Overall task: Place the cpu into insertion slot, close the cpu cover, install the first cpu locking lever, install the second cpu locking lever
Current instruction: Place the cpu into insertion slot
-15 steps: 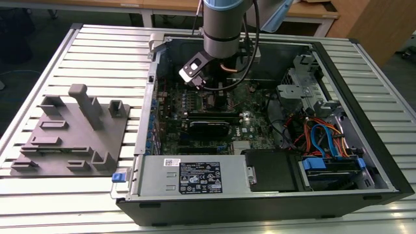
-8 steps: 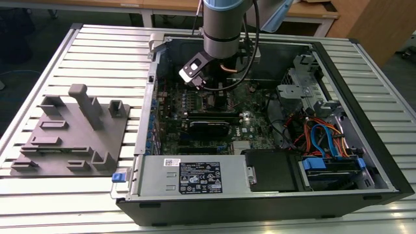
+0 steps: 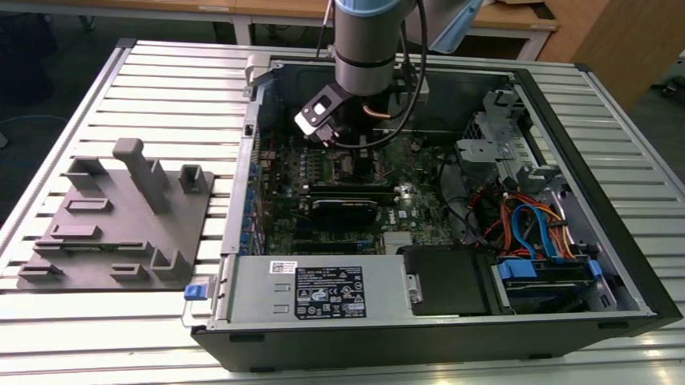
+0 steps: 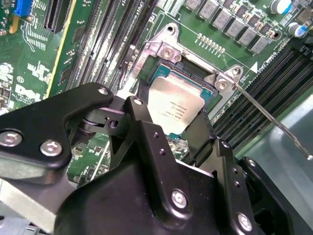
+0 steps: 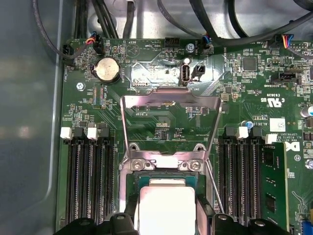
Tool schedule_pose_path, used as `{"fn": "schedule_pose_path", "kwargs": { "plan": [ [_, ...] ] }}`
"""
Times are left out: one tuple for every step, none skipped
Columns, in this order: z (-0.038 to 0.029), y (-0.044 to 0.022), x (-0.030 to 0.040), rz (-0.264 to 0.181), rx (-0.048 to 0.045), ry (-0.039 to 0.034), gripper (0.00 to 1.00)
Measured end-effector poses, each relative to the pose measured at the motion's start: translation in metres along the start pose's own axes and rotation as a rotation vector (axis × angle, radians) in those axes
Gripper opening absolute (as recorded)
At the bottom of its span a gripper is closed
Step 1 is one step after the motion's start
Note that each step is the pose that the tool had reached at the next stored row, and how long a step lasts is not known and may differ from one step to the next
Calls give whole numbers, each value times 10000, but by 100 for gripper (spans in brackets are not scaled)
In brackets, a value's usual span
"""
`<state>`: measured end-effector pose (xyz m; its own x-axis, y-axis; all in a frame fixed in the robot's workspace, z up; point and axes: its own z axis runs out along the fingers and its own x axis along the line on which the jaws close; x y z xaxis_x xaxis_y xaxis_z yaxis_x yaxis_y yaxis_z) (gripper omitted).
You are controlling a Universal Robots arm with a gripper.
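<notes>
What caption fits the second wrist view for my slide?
The robot hand straddles the cpu at the insertion slot.

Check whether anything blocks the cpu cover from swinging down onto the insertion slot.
Yes. The cpu cover is hinged back, open, from the insertion slot. The pincer sits over the slot at the cpu, directly in the cover's closing path.

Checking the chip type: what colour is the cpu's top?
Dull silver-grey metal; the cpu shows best in the second wrist view.
</notes>
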<state>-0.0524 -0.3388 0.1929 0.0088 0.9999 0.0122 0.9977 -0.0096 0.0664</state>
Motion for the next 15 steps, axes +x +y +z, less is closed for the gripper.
{"fn": "schedule_pose_path", "kwargs": {
  "plan": [
    [-2, -3, 1, -4, -3, 0, 54],
    [-3, -5, 2, -9, -4, 0, 54],
    [-3, -5, 6, -16, -5, 0, 54],
    [-3, -5, 10, -26, -4, -1, 54],
    [-3, -5, 10, -34, -4, 2, 54],
    [-2, -5, 10, -35, -4, 8, 54],
    [0, -6, 10, -36, -4, 13, 54],
    [2, -6, 10, -36, -4, 16, 54],
    [4, -6, 10, -35, -4, 18, 54],
    [8, -6, 10, -35, -5, 18, 54],
    [12, -6, 10, -36, -5, 18, 54],
    [16, -7, 10, -37, -4, 17, 54],
    [19, -8, 10, -38, -2, 16, 54],
    [23, -9, 9, -37, -1, 15, 54],
    [26, -10, 9, -36, 0, 13, 54]
  ]
}}
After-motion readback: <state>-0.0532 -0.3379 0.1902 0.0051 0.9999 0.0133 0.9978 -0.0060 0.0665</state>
